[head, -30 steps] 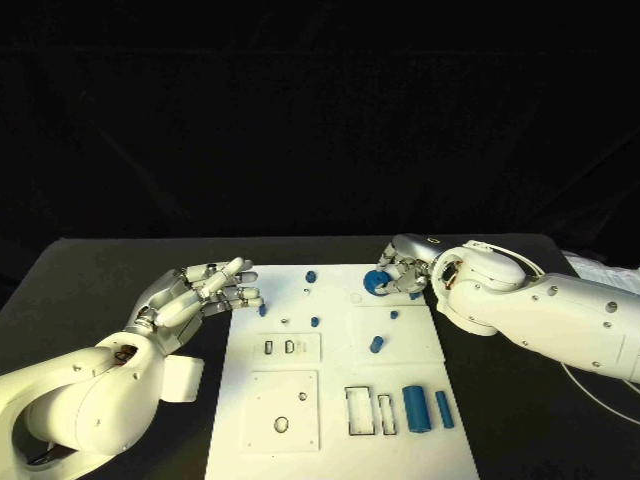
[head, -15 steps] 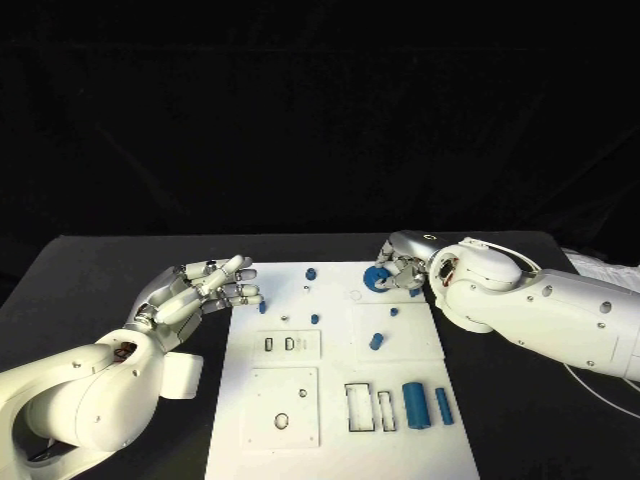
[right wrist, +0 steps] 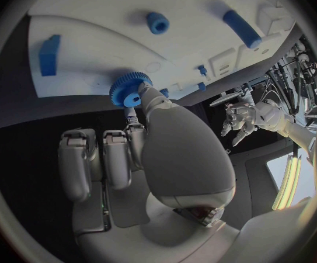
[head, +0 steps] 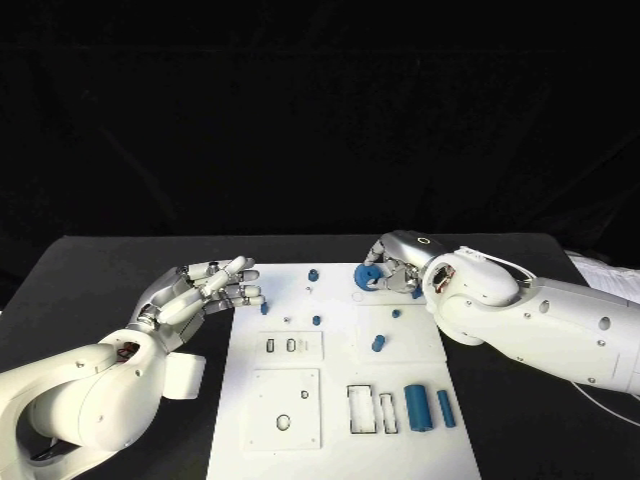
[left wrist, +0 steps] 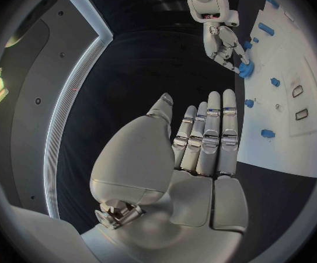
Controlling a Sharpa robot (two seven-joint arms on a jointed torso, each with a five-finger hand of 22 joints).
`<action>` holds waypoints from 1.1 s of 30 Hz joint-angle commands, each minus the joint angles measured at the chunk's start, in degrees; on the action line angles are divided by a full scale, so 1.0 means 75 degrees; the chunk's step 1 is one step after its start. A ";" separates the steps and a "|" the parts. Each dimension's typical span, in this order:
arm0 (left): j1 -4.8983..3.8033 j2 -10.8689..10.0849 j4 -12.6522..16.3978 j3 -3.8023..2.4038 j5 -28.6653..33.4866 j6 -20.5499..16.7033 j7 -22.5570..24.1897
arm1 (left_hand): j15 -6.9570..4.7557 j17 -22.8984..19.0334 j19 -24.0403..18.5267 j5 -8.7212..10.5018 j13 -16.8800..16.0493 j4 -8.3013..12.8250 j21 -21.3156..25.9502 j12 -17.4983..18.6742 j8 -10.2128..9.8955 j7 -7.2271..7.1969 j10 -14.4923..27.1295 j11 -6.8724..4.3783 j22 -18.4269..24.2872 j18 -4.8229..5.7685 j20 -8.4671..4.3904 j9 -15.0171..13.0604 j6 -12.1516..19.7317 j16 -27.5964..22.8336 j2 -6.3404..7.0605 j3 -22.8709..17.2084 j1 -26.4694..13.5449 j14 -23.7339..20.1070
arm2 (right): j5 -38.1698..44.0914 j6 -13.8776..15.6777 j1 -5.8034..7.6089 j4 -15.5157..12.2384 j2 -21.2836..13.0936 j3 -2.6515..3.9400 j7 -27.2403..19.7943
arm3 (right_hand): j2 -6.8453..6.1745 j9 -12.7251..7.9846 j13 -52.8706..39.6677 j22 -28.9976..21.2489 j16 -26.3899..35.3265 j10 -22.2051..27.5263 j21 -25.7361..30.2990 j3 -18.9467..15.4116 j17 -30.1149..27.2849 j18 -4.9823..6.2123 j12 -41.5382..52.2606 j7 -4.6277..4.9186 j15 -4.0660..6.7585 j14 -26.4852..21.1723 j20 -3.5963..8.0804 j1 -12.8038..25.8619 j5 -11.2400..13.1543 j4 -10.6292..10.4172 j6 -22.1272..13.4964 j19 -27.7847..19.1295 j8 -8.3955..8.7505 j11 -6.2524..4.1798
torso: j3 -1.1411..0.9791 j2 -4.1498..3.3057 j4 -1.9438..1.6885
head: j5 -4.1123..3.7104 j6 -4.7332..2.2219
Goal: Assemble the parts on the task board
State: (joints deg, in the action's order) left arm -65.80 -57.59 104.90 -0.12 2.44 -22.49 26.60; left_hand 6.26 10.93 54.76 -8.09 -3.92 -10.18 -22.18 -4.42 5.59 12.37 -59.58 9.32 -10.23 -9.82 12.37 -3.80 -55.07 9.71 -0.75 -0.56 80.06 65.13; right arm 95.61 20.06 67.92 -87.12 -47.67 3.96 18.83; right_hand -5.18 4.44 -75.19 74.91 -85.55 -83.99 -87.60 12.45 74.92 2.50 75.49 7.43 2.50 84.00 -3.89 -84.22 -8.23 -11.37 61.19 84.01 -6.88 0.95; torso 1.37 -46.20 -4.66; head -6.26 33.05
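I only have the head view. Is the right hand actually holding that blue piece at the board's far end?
Observer: Yes. In the right wrist view the right hand pinches it at its fingertips, and it is a toothed gear.
Operator: Is it on the board?
Observer: The left wrist view puts it at the rim of the board. I cannot tell whether they touch.
Operator: Anything in the left palm?
Observer: No. The left wrist view shows the left hand bare, with its fingers straight.
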 commanded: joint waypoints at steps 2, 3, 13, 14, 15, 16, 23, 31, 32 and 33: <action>-0.0007 0.0016 0.0011 -0.0005 0.0009 0.0155 0.0036 | 0.0034 0.0011 0.0023 0.0006 0.0008 0.0035 -0.0041 0.0028 -0.0043 0.0025 -0.0010 0.0032 0.0000 -0.0072 0.0020 0.0004 -0.0032 -0.0021 0.0001 0.0005 0.0054 -0.0021 | 0.0283 0.0678 0.0024 -0.0228 0.0174 0.0007 -0.0047 | 0.0330 0.0196 -0.0471 0.1266 0.0041 -0.0059 -0.0007 0.0077 0.0489 -0.0153 -0.0063 -0.0251 0.0062 0.0513 0.0038 0.0032 -0.0034 -0.0056 0.0364 0.0232 -0.0207 -0.0025 | -0.0001 -0.0003 0.0001 | 0.0026 -0.0013; -0.0007 0.0019 0.0010 -0.0005 0.0009 0.0157 0.0034 | 0.0034 0.0011 0.0023 0.0006 0.0008 0.0035 -0.0041 0.0028 -0.0043 0.0025 -0.0010 0.0032 0.0000 -0.0072 0.0020 0.0004 -0.0032 -0.0021 0.0001 0.0005 0.0054 -0.0021 | 0.0316 0.0690 0.0030 -0.0256 0.0234 0.0007 -0.0019 | 0.0328 0.0195 -0.0470 0.1265 0.0041 -0.0059 -0.0007 0.0079 0.0489 -0.0152 -0.0065 -0.0250 0.0062 0.0513 0.0038 0.0037 -0.0035 -0.0057 0.0363 0.0231 -0.0206 -0.0025 | -0.0002 -0.0003 -0.0001 | 0.0028 -0.0011; -0.0007 0.0055 0.0005 -0.0005 0.0009 0.0171 0.0022 | 0.0034 0.0011 0.0023 0.0006 0.0008 0.0035 -0.0041 0.0028 -0.0043 0.0025 -0.0010 0.0032 0.0000 -0.0072 0.0020 0.0004 -0.0032 -0.0021 0.0001 0.0005 0.0054 -0.0021 | 0.0456 0.0458 0.0015 -0.0202 0.0955 0.0000 0.0032 | 0.0308 0.0197 -0.0478 0.1268 0.0046 -0.0063 -0.0007 0.0116 0.0484 -0.0153 -0.0068 -0.0246 0.0060 0.0512 0.0037 0.0108 -0.0050 -0.0068 0.0351 0.0233 -0.0193 -0.0021 | 0.0016 -0.0006 -0.0026 | 0.0046 -0.0007; -0.0007 0.0056 0.0006 -0.0005 0.0009 0.0172 0.0022 | 0.0034 0.0011 0.0023 0.0006 0.0008 0.0035 -0.0041 0.0028 -0.0043 0.0025 -0.0010 0.0032 0.0000 -0.0072 0.0020 0.0004 -0.0032 -0.0021 0.0001 0.0005 0.0054 -0.0021 | 0.0458 0.0439 0.0011 -0.0191 0.0980 -0.0002 0.0031 | 0.0290 0.0197 -0.0476 0.1270 0.0049 -0.0062 -0.0008 0.0120 0.0481 -0.0153 -0.0074 -0.0244 0.0059 0.0511 0.0037 0.0123 -0.0042 -0.0062 0.0345 0.0235 -0.0187 -0.0020 | 0.0015 -0.0005 -0.0023 | 0.0051 -0.0001; -0.0007 0.0059 0.0007 -0.0005 0.0009 0.0173 0.0020 | 0.0034 0.0011 0.0023 0.0006 0.0008 0.0035 -0.0041 0.0028 -0.0043 0.0025 -0.0010 0.0032 0.0000 -0.0072 0.0020 0.0004 -0.0032 -0.0021 0.0001 0.0005 0.0054 -0.0021 | 0.0463 0.0349 -0.0007 -0.0142 0.1078 -0.0009 0.0031 | 0.0288 0.0197 -0.0476 0.1270 0.0049 -0.0062 -0.0008 0.0120 0.0481 -0.0153 -0.0074 -0.0244 0.0059 0.0511 0.0036 0.0124 -0.0041 -0.0062 0.0344 0.0235 -0.0187 -0.0020 | 0.0013 -0.0003 -0.0016 | 0.0061 0.0001; -0.0007 0.0060 0.0007 -0.0005 0.0009 0.0172 0.0020 | 0.0034 0.0011 0.0023 0.0006 0.0008 0.0035 -0.0041 0.0028 -0.0043 0.0025 -0.0010 0.0032 0.0000 -0.0072 0.0020 0.0004 -0.0032 -0.0021 0.0001 0.0005 0.0054 -0.0021 | 0.0466 0.0305 -0.0018 -0.0114 0.1125 -0.0014 0.0032 | 0.0277 0.0197 -0.0474 0.1271 0.0049 -0.0060 -0.0008 0.0124 0.0481 -0.0154 -0.0080 -0.0242 0.0058 0.0511 0.0036 0.0135 -0.0034 -0.0058 0.0339 0.0236 -0.0182 -0.0019 | 0.0012 -0.0004 -0.0012 | 0.0064 0.0000; -0.0007 0.0058 0.0009 -0.0005 0.0009 0.0171 0.0019 | 0.0034 0.0011 0.0023 0.0006 0.0008 0.0035 -0.0041 0.0028 -0.0043 0.0025 -0.0010 0.0032 0.0000 -0.0072 0.0020 0.0004 -0.0032 -0.0021 0.0001 0.0005 0.0054 -0.0021 | 0.0459 -0.0039 -0.0119 0.0103 0.1430 -0.0055 0.0014 | 0.0248 0.0195 -0.0470 0.1278 0.0054 -0.0055 -0.0010 0.0135 0.0475 -0.0155 -0.0095 -0.0232 0.0054 0.0510 0.0034 0.0168 -0.0017 -0.0048 0.0320 0.0241 -0.0168 -0.0012 | 0.0009 -0.0007 -0.0017 | 0.0088 0.0018; -0.0007 0.0058 0.0008 -0.0005 0.0009 0.0172 0.0020 | 0.0034 0.0011 0.0023 0.0006 0.0008 0.0035 -0.0041 0.0028 -0.0043 0.0025 -0.0010 0.0032 0.0000 -0.0072 0.0020 0.0004 -0.0032 -0.0021 0.0001 0.0005 0.0054 -0.0021 | 0.0471 -0.0251 -0.0164 0.0356 0.1617 -0.0095 0.0071 | 0.0215 0.0190 -0.0463 0.1276 0.0057 -0.0045 -0.0009 0.0149 0.0473 -0.0155 -0.0119 -0.0215 0.0046 0.0510 0.0029 0.0214 -0.0003 -0.0038 0.0285 0.0239 -0.0141 0.0001 | 0.0004 -0.0006 -0.0016 | 0.0116 0.0052; -0.0007 0.0056 0.0007 -0.0005 0.0009 0.0172 0.0020 | 0.0034 0.0011 0.0023 0.0006 0.0008 0.0035 -0.0041 0.0028 -0.0043 0.0025 -0.0010 0.0032 0.0000 -0.0072 0.0020 0.0004 -0.0032 -0.0021 0.0001 0.0005 0.0054 -0.0021 | 0.0486 -0.0266 -0.0166 0.0371 0.1623 -0.0098 0.0090 | 0.0206 0.0189 -0.0456 0.1279 0.0058 -0.0040 -0.0009 0.0152 0.0471 -0.0155 -0.0132 -0.0210 0.0042 0.0510 0.0027 0.0229 0.0000 -0.0036 0.0276 0.0241 -0.0134 0.0005 | 0.0001 -0.0005 -0.0014 | 0.0117 0.0056; -0.0007 0.0054 0.0006 -0.0005 0.0009 0.0171 0.0020 | 0.0034 0.0011 0.0023 0.0006 0.0008 0.0035 -0.0041 0.0028 -0.0043 0.0025 -0.0010 0.0032 0.0000 -0.0072 0.0020 0.0004 -0.0032 -0.0021 0.0001 0.0005 0.0054 -0.0021 | 0.0511 -0.0276 -0.0168 0.0384 0.1628 -0.0100 0.0116 | 0.0204 0.0189 -0.0455 0.1279 0.0059 -0.0039 -0.0010 0.0152 0.0470 -0.0156 -0.0134 -0.0209 0.0042 0.0510 0.0027 0.0231 0.0000 -0.0036 0.0274 0.0241 -0.0133 0.0006 | -0.0001 -0.0002 -0.0009 | 0.0120 0.0060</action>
State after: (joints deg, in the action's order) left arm -65.80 -57.26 104.88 -0.12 2.45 -22.33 26.47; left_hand 6.26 10.96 54.76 -8.09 -3.92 -10.19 -22.18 -4.42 5.59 12.37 -59.58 9.32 -10.23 -9.81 12.37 -3.81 -55.07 9.71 -0.75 -0.56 80.06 65.13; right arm 98.23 20.05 66.72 -84.39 -35.57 3.23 19.03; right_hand -3.83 4.25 -75.24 74.93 -85.33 -83.98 -87.60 13.00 74.90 1.68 74.82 7.43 2.48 84.01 -3.90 -82.86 -7.87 -11.32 61.19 84.01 -6.88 0.98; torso 1.40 -46.23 -4.77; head -5.40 33.40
